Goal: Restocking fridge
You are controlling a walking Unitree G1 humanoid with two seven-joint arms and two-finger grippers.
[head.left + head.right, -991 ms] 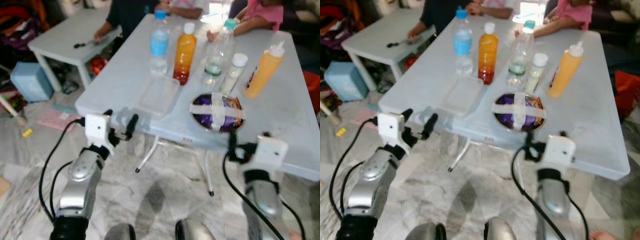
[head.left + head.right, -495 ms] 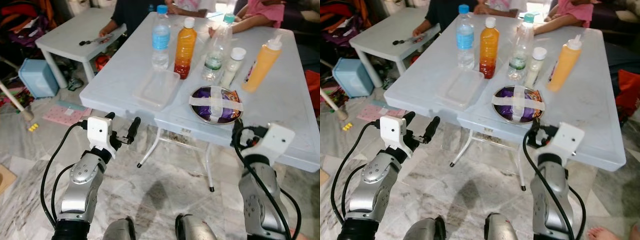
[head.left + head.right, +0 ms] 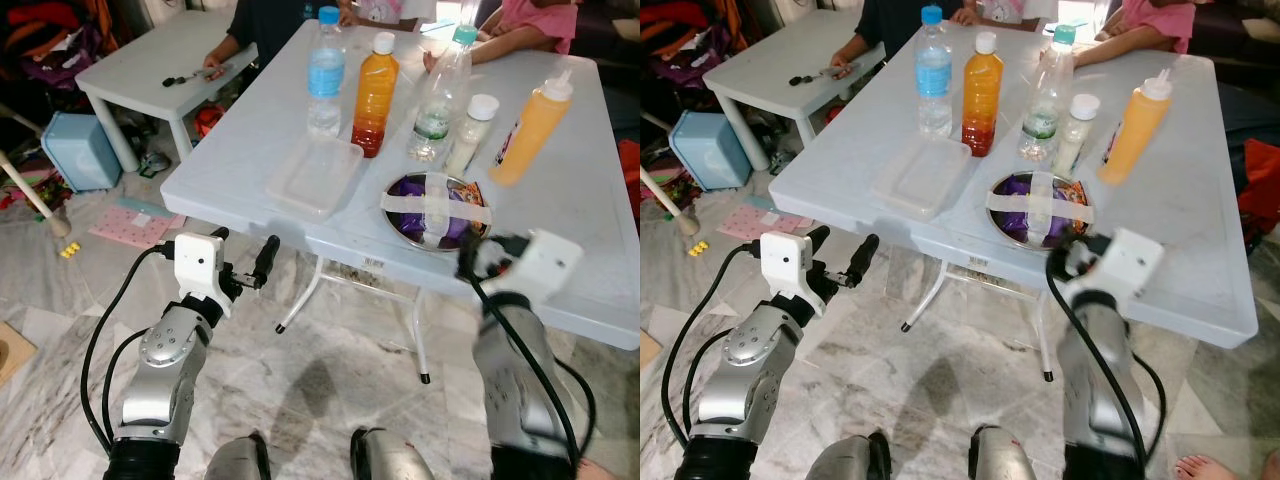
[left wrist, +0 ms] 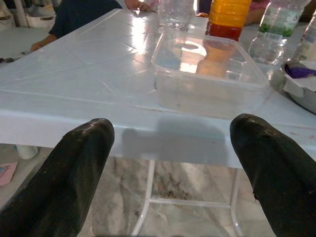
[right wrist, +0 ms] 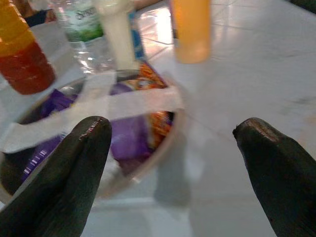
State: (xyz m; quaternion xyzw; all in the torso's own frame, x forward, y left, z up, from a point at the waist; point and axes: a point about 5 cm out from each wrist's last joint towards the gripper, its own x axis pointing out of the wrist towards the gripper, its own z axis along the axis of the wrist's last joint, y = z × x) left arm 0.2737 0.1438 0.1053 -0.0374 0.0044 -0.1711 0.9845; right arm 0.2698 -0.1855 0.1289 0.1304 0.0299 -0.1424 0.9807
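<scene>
- Ahead of us stands the pale bench [image 3: 250, 150], with a clear tub [image 3: 315, 178] near its front edge and a taped bowl [image 3: 437, 208] of purple packets just beside it.
- Behind these stand a water bottle [image 3: 326, 72], a juice bottle [image 3: 375, 95], a green-capped bottle [image 3: 440, 95], a white bottle [image 3: 468, 135] and an orange squeeze bottle [image 3: 530, 125].
- Our left claw [image 3: 243, 263] hangs spread in front of the bench edge, facing the tub.
- Our right claw [image 5: 168, 143], fingers wide apart, is at the bowl's rim, touching nothing.
- People sit at the far side; a smaller table [image 3: 165, 60] stands to the left.
</scene>
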